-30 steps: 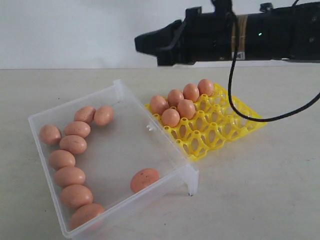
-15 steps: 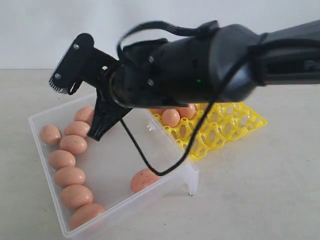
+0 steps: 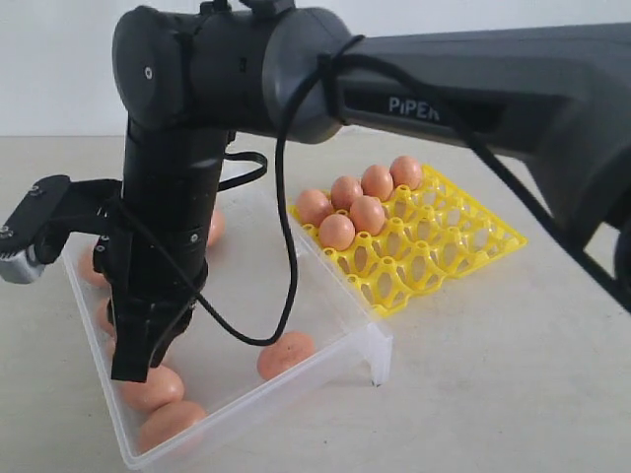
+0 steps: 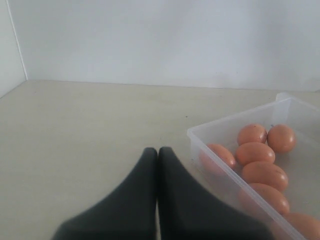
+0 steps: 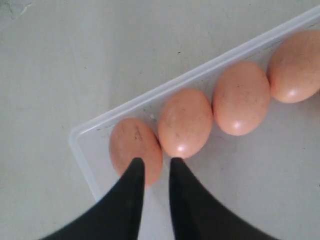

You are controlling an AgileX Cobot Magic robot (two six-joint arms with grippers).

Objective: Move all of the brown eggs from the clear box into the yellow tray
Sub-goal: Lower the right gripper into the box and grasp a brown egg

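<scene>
Pale beige table carries 2 things: clear box just beside yellow tray

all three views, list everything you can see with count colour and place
clear frosted plastic box: one, see-through, table's left
yellow lattice plastic egg tray: one, bright yellow, beside the box's right wall
brown speckled eggs in the tray: six, orange-brown, far-left cups
brown speckled eggs in the box: at least seven, orange-brown, mostly along its left wall, one alone near the front; some hidden
beige table: one, under everything
black cable: one, looping over the box
right hand: black, slightly open, empty, over the box's corner eggs
left hand: black, shut, empty, over bare table outside the box
</scene>
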